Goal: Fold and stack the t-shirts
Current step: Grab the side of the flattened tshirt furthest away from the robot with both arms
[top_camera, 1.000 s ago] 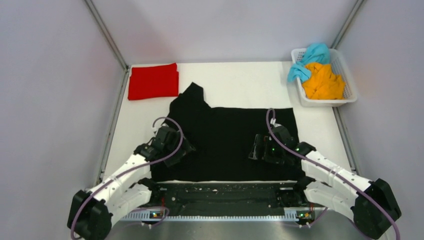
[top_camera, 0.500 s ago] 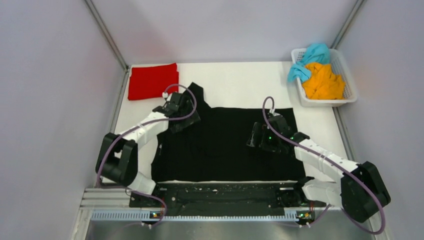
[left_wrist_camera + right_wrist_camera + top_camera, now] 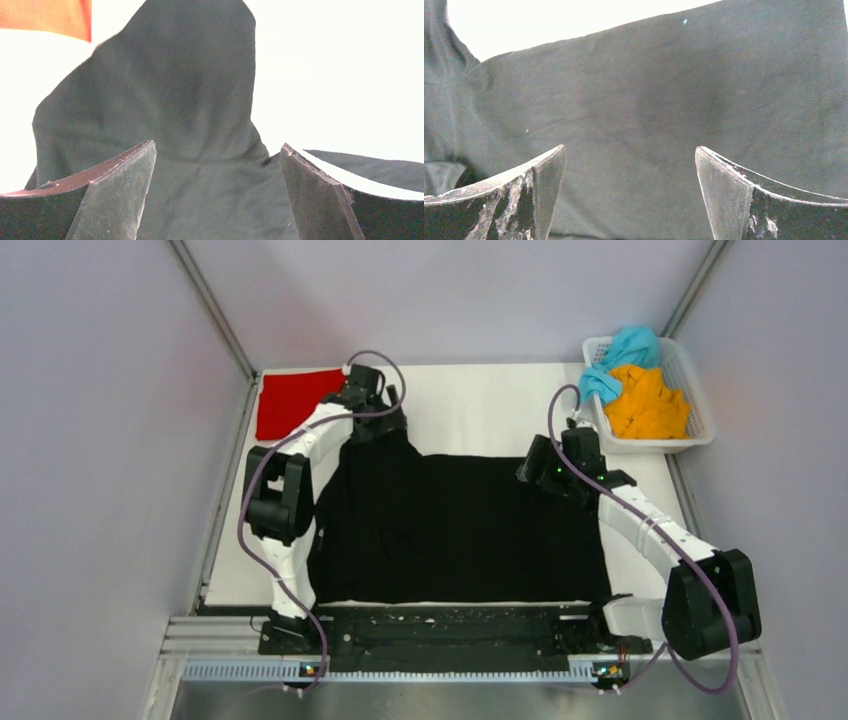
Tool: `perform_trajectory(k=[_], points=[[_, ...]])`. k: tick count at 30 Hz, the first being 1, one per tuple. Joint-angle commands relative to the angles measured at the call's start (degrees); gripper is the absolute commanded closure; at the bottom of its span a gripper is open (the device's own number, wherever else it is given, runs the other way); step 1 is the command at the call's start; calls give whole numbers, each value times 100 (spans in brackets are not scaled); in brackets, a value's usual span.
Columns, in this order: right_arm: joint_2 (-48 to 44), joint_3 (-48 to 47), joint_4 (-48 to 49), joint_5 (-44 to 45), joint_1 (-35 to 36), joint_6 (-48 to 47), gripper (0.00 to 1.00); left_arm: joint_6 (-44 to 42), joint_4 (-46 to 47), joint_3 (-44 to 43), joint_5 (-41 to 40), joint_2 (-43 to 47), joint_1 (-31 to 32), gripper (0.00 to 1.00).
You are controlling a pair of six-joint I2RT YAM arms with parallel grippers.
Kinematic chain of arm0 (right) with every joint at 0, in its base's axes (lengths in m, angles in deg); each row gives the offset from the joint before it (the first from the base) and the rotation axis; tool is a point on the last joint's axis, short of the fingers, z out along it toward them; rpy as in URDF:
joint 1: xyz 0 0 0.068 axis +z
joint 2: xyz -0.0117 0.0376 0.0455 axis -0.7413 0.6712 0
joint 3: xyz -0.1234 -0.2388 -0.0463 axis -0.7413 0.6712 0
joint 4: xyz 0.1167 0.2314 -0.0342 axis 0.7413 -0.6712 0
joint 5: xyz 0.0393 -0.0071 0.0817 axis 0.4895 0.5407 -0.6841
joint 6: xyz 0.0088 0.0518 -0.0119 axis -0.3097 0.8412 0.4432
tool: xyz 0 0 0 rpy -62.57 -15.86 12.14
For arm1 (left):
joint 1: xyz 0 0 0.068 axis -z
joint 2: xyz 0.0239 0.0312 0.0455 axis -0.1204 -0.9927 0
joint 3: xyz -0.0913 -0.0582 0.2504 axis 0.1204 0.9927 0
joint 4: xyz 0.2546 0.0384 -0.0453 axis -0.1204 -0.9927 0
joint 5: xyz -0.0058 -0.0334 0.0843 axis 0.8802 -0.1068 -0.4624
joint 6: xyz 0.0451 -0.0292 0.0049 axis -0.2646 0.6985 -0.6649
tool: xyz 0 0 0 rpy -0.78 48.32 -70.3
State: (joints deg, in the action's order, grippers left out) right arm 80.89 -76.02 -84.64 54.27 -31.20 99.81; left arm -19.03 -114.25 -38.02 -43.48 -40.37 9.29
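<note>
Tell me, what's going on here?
Two robot arms are folding shirts. A black shirt lies spread on the table. The left gripper hovers open over its sleeve, and the right gripper hovers open over its far right part; neither holds cloth. A red shirt lies folded at the far left corner. An orange shirt and a teal shirt sit crumpled in a basket at the far right.

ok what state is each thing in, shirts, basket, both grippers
black cloth t-shirt: spread flat on the table, one sleeve out at far left
red cloth t-shirt: folded, far left corner
white plastic mesh basket: upright, holding two shirts
orange cloth t-shirt: crumpled in the basket
teal cloth t-shirt: crumpled, hanging over the basket rim
left gripper: open, over the black t-shirt's sleeve
right gripper: open, over the black t-shirt
</note>
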Motion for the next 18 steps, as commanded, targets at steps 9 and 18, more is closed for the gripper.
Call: perform_trajectory(k=[9,18], points=[[614,-407,123,240,-323,-387,1,-1272,-790,-4022,-385,-2356,-228,1],[833,-386,94,344,-328,-382,1,-870,-64,-4732,560,-3332,-487,1]])
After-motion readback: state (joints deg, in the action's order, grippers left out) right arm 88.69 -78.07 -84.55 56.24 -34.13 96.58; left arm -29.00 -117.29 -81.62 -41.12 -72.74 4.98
